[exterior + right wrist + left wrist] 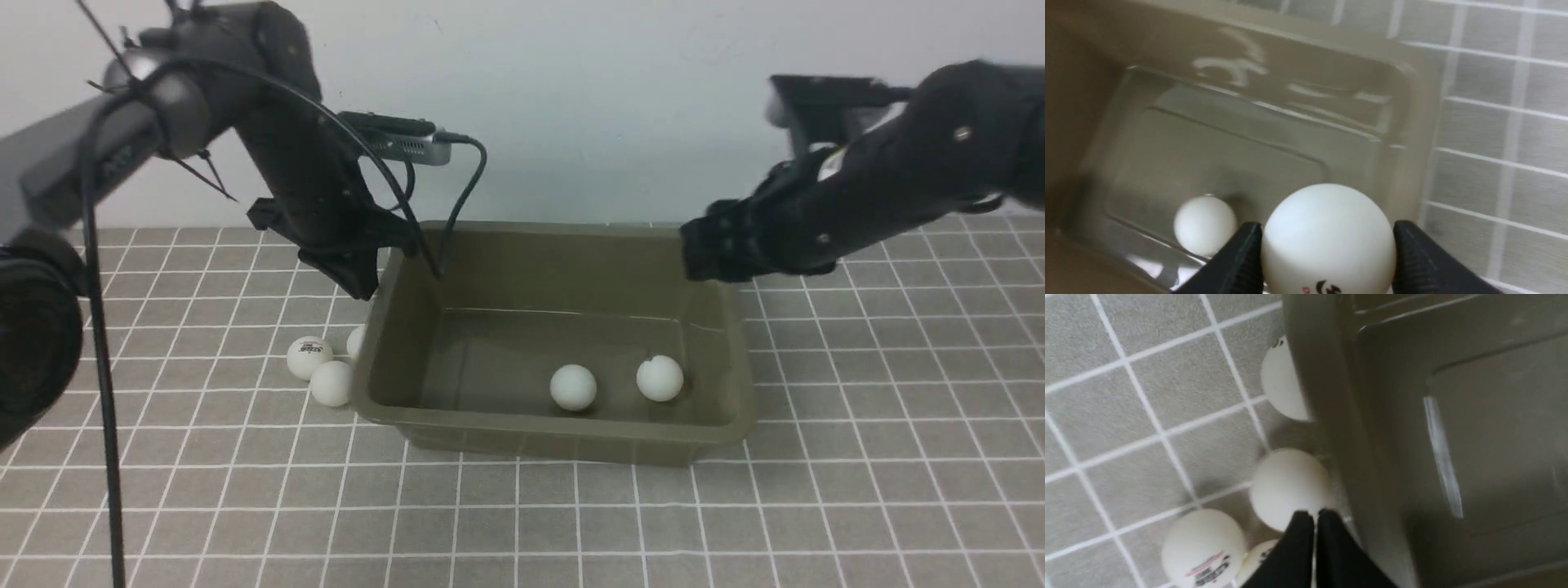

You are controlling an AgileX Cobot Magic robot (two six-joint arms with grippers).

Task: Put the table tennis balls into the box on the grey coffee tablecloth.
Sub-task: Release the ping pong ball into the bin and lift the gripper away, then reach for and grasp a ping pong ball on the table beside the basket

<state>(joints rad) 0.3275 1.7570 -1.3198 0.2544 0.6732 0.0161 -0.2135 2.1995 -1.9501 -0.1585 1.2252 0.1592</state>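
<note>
A ball point(1327, 212) is gripped by the right hand point(1327, 228) above the two o'clock corner of the box point(563, 233); the rim could be hit. The balls point(309, 357) at nine o'clock could be knocked away by the clenched, empty left hand point(1314, 516).

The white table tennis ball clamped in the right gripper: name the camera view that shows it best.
Right wrist view: the white matte ball sits large and sharp between the right gripper's black fingers, over the olive-grey plastic box. The front view hides it behind that gripper; the left wrist view misses it.
</note>
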